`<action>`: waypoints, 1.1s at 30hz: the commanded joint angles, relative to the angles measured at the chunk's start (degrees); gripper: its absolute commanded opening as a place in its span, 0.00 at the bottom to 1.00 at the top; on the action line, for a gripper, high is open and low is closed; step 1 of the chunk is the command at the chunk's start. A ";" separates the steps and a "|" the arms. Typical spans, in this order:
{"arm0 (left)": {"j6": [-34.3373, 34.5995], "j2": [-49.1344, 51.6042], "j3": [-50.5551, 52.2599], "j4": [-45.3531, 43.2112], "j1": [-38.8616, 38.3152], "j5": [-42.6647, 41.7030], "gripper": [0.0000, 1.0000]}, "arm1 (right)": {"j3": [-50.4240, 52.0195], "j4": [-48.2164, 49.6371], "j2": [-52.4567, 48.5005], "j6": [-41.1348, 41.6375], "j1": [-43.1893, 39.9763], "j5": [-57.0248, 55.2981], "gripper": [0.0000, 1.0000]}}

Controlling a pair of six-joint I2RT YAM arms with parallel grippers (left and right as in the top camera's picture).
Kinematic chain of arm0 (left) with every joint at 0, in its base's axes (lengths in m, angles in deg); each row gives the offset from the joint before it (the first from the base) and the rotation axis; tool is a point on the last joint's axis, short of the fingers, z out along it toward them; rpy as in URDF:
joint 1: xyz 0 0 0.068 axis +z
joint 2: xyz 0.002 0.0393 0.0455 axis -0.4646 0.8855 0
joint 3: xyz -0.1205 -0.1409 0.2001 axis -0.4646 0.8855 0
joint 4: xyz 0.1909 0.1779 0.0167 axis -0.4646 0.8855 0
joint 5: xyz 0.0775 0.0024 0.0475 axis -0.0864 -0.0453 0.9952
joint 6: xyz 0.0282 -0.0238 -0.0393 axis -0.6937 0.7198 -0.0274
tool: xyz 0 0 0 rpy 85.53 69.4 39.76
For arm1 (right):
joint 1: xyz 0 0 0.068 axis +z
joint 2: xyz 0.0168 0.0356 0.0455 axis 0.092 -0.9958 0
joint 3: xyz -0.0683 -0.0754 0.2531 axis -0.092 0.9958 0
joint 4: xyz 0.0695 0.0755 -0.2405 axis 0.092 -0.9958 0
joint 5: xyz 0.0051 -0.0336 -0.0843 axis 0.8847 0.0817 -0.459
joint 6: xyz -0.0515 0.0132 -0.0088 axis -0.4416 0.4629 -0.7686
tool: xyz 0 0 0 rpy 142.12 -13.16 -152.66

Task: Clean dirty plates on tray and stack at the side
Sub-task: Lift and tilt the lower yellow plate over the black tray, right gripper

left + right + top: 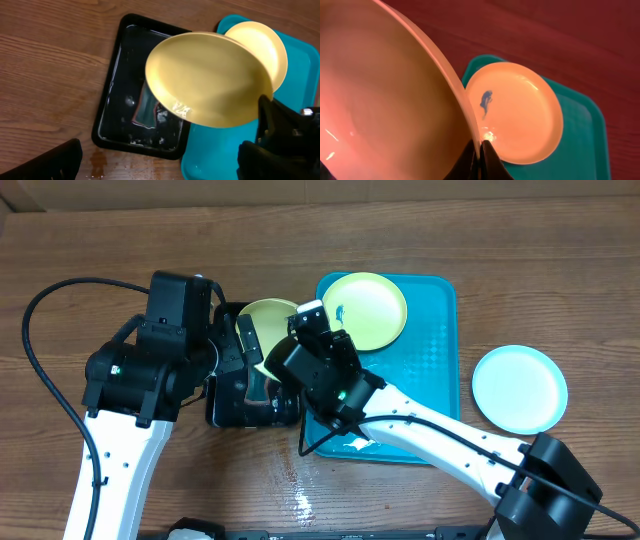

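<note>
**Right hand**: closed narrow on the rim of one round plate. This held plate is glossy and yellow-green, and it is tilted steeply above the far end of the black tray.

**Black tray:** rectangular with rounded corners and a shiny surface. A film of liquid and white flecks lie on its floor.

**Left hand**: fingers wide apart and holding nothing, positioned over the black tray.

**Second plate**: lies flat in the far left corner of the turquoise tray. The tray is a smooth plastic rectangle with a raised lip and a finely patterned floor. A blue smudge marks the plate's pale centre.

**Third plate**: pale, and lies flat on the wood-grain counter, right of the turquoise tray and apart from it.
</note>
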 commanded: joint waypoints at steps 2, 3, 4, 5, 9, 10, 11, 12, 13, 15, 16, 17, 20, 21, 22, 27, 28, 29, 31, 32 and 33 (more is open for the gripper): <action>-0.70 -0.48 -1.29 0.11 0.28 -0.50 1.00 | -2.03 1.27 5.22 -1.75 2.29 -11.96 0.04; -0.70 -0.48 -1.27 0.11 0.28 -0.48 1.00 | -2.03 1.51 5.77 -3.26 2.60 -12.37 0.04; -0.70 -0.48 -1.29 0.11 0.28 -0.50 1.00 | -2.03 1.95 6.36 -5.27 2.99 -12.37 0.04; -0.70 -0.48 -1.27 0.11 0.28 -0.50 1.00 | -2.03 2.29 6.64 -6.34 3.34 -12.41 0.04; -0.70 -0.48 -1.29 0.11 0.28 -0.50 1.00 | -2.03 4.72 7.19 -9.79 5.07 -15.76 0.04; -0.70 -0.48 -1.27 0.11 0.28 -0.50 1.00 | -2.03 5.27 7.19 -10.91 5.31 -15.82 0.04; -0.70 -0.48 -1.27 0.11 0.28 -0.50 1.00 | -2.03 5.70 7.19 -11.87 5.51 -15.85 0.04; -0.70 -0.48 -1.27 0.11 0.28 -0.50 1.00 | -2.03 5.81 7.19 -12.11 5.57 -15.87 0.04; -0.70 -0.48 -1.27 0.11 0.28 -0.50 1.00 | -2.03 6.12 7.19 -12.90 5.73 -15.89 0.04; -0.70 -0.48 -1.27 0.11 0.28 -0.50 1.00 | -2.03 6.51 7.19 -13.14 5.95 -16.94 0.04; -0.70 -0.48 -1.27 0.11 0.28 -0.50 1.00 | -2.03 6.64 7.19 -13.16 5.97 -17.33 0.04; -0.70 -0.48 -1.29 0.11 0.28 -0.50 1.00 | -2.03 6.75 7.19 -13.16 5.95 -17.38 0.04; -0.70 -0.48 -1.27 0.11 0.28 -0.50 1.00 | -2.03 6.80 7.19 -13.16 5.95 -17.90 0.04; -0.70 -0.48 -1.27 0.11 0.28 -0.48 1.00 | -2.03 6.80 7.19 -13.18 5.97 -17.92 0.04; -0.70 -0.48 -1.27 0.11 0.28 -0.50 1.00 | -2.03 6.82 7.19 -13.16 5.95 -17.92 0.04; -0.70 -0.48 -1.29 0.11 0.28 -0.50 1.00 | -2.03 6.80 7.19 -13.16 5.95 -17.90 0.04; -0.70 -0.48 -1.27 0.11 0.28 -0.50 1.00 | -2.03 6.80 7.19 -13.16 5.95 -17.90 0.04; -0.70 -0.48 -1.27 0.11 0.28 -0.50 1.00 | -2.03 6.80 7.19 -13.16 5.95 -17.90 0.04; -0.70 -0.48 -1.27 0.11 0.28 -0.48 1.00 | -2.03 6.80 7.19 -13.14 5.95 -17.90 0.04; -0.70 -0.48 -1.27 0.11 0.28 -0.50 1.00 | -2.03 6.80 7.19 -13.14 5.95 -17.90 0.04; -0.70 -0.48 -1.27 0.11 0.28 -0.50 1.00 | -2.03 6.80 7.19 -13.14 5.95 -17.90 0.04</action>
